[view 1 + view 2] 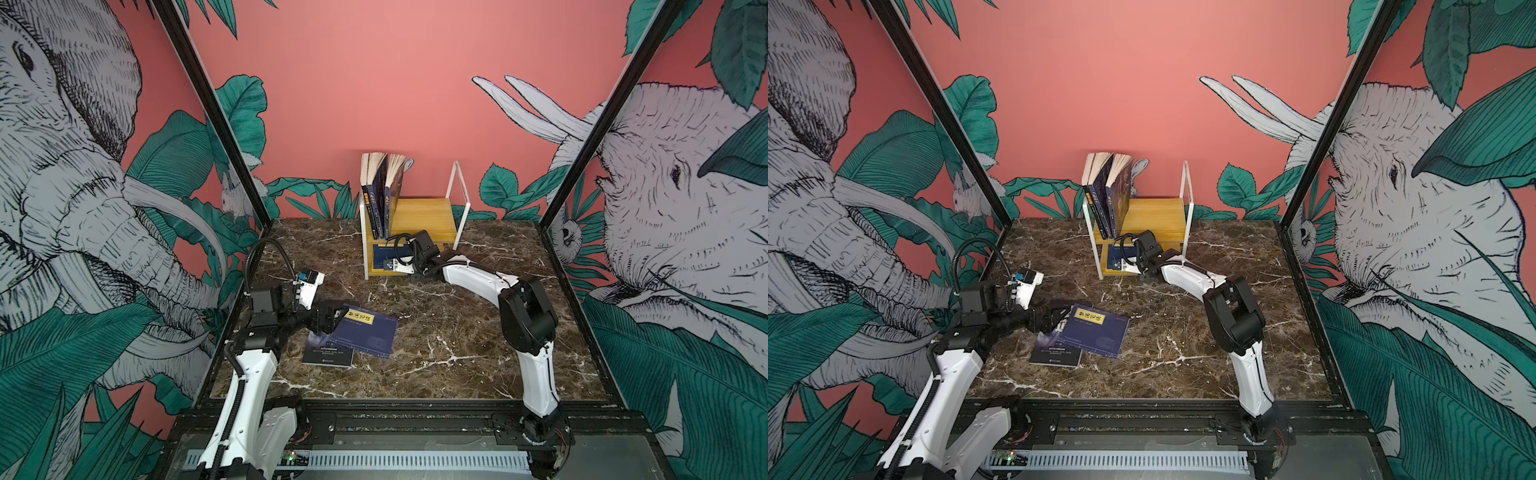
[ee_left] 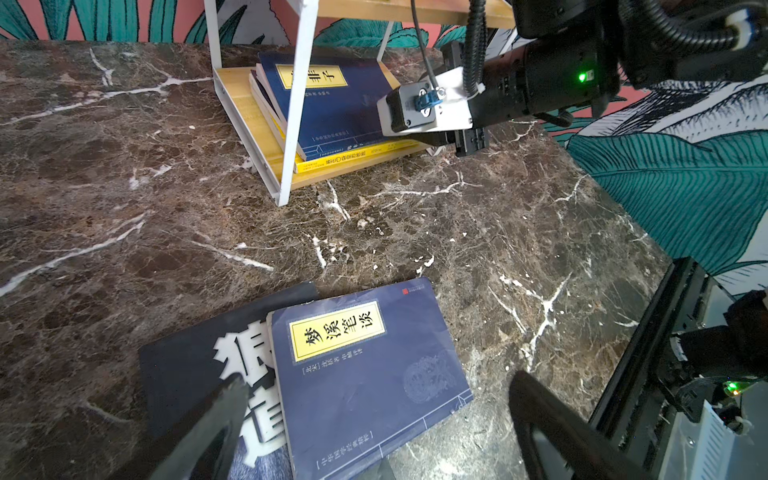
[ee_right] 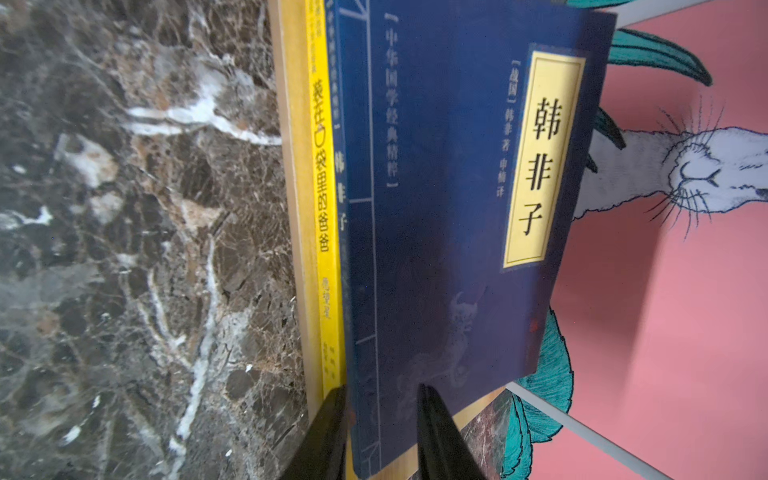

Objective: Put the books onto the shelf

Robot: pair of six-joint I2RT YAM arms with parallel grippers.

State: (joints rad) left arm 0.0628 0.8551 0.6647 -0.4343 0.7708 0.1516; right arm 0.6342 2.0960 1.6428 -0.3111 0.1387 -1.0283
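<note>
My right claw (image 3: 381,390) reaches into the lower tier of the shelf (image 1: 419,216), jaws partly closed around the edge of the navy book (image 3: 449,208) lying flat there on a yellow book (image 3: 328,166); I cannot tell whether they pinch it or only straddle it. My left claw (image 2: 379,380) hangs wide apart over a second navy book (image 2: 365,374), which overlaps a black book (image 2: 187,365) on the table (image 1: 457,332). I judge this placement nearly done: next the right claw should part fully and back out level without dragging the book, then the left can take the upper cover's edge.
</note>
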